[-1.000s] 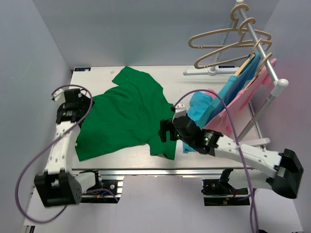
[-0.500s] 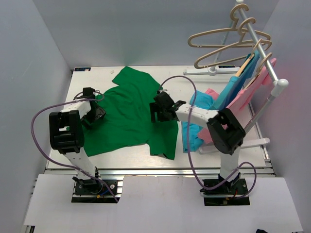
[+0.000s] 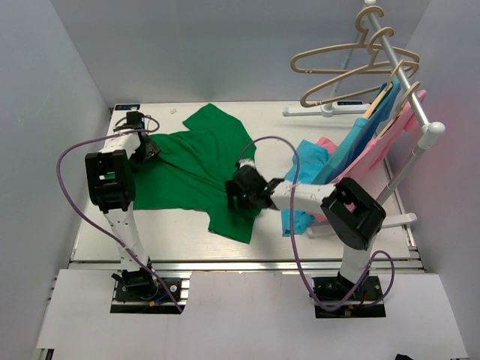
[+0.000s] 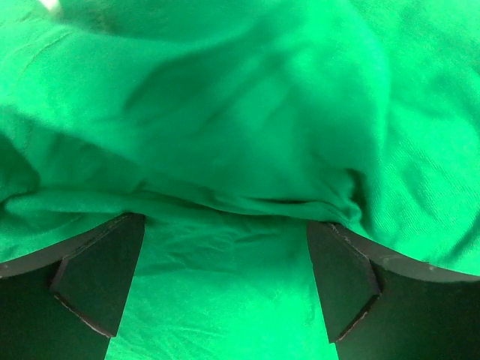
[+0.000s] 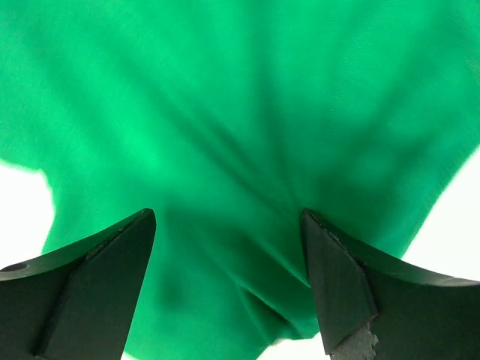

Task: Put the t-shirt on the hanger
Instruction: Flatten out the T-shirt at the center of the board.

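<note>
Left wrist view showed the left jaws spread wide, low over a rumpled fold of the t-shirt (image 4: 247,112). Right wrist view showed the right jaws spread as well, with green cloth puckered between them. From above, the shirt lay spread out mostly flat on the desk (image 3: 187,234) under both arms. The hanger (image 3: 349,67) hung with others on the rack (image 3: 411,88) at the far right, well apart.
</note>
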Tool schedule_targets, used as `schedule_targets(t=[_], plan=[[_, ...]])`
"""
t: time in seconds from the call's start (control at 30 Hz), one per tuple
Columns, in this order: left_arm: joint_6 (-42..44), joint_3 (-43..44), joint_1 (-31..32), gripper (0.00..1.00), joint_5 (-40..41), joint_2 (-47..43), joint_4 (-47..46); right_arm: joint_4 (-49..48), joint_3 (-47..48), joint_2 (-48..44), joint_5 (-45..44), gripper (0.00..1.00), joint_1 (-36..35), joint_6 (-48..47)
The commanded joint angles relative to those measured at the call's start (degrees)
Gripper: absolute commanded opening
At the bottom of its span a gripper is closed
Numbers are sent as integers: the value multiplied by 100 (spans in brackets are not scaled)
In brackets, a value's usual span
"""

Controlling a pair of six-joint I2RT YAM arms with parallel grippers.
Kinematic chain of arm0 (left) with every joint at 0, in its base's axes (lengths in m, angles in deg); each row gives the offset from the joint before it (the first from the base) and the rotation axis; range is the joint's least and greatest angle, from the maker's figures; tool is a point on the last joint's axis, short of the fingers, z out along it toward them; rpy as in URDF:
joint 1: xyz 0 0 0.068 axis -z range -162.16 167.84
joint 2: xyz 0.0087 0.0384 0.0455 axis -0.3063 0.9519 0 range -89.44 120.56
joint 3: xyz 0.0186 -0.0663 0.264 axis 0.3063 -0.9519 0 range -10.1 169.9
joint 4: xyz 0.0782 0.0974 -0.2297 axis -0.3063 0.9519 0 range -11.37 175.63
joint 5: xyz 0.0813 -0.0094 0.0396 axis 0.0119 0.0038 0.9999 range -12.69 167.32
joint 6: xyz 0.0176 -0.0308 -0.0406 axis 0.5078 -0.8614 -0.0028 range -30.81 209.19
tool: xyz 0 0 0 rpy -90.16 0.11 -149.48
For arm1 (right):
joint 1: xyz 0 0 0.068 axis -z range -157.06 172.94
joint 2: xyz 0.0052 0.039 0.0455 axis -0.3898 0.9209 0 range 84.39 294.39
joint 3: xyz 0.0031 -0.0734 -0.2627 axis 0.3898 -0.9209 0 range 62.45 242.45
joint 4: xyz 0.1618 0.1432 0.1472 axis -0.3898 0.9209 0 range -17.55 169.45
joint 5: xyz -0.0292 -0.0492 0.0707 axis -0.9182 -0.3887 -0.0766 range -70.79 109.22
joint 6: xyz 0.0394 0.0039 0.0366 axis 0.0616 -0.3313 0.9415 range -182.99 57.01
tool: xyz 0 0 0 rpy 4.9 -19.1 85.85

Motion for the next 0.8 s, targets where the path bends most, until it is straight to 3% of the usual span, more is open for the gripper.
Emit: schedule_targets(t=[0.0, 0.23, 0.4, 0.47, 0.57, 0.7, 0.77], plan=[[303, 452, -62, 98, -151, 351, 193, 544, -634, -30, 502, 83, -895, 528], [276, 357, -62, 98, 359, -613, 748, 569, -469, -566, 477, 83, -1741, 609], [373, -195, -53, 98, -255, -1747, 504, 797, -65, -1041, -312, 86, -1777, 389], [443, -749, -18, 98, -553, -2430, 162, 1209, 251, -1181, -1039, 89, -1750, 301], [540, -1478, 322, 98, -1064, -3301, -85, 1641, 646, -1559, -1421, 89, -1304, 100], [347, -2612, 1185, 98, -1020, -4507, -656, 1475, 990, -2385, -2158, 89, -933, -593], [321, -3234, 1370, 98, -1642, -4920, -1138, 1344, 1297, -2780, -2518, 89, -697, -849]])
